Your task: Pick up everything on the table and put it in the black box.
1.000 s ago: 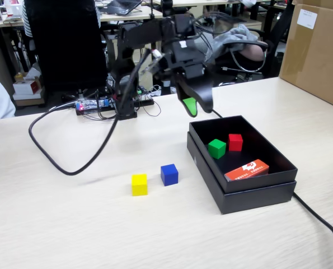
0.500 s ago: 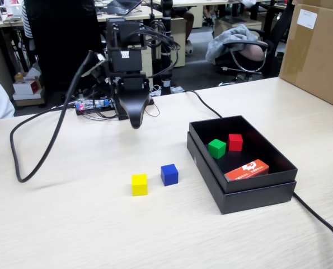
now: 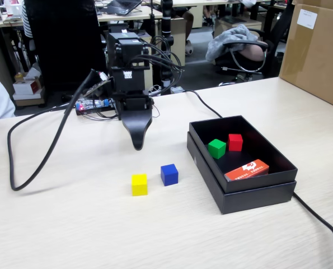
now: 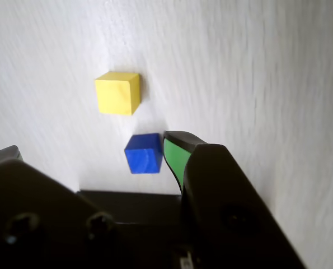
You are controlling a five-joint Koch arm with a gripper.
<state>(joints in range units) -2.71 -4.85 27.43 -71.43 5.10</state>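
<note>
Blue cube (image 3: 169,174) and yellow cube (image 3: 139,184) below raised claw (image 3: 137,144)

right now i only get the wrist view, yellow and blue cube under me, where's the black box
Observer: In the fixed view the black box sits on the table to the right of the blue cube, which is nearer to it than the yellow cube.
Operator: anything in it yet
Observer: The green cube and the red cube lie at its far end, with an orange-red packet nearer the front.
Operator: is my gripper down on the table
Observer: No, the gripper hangs above it, behind the two cubes, touching neither.
</note>
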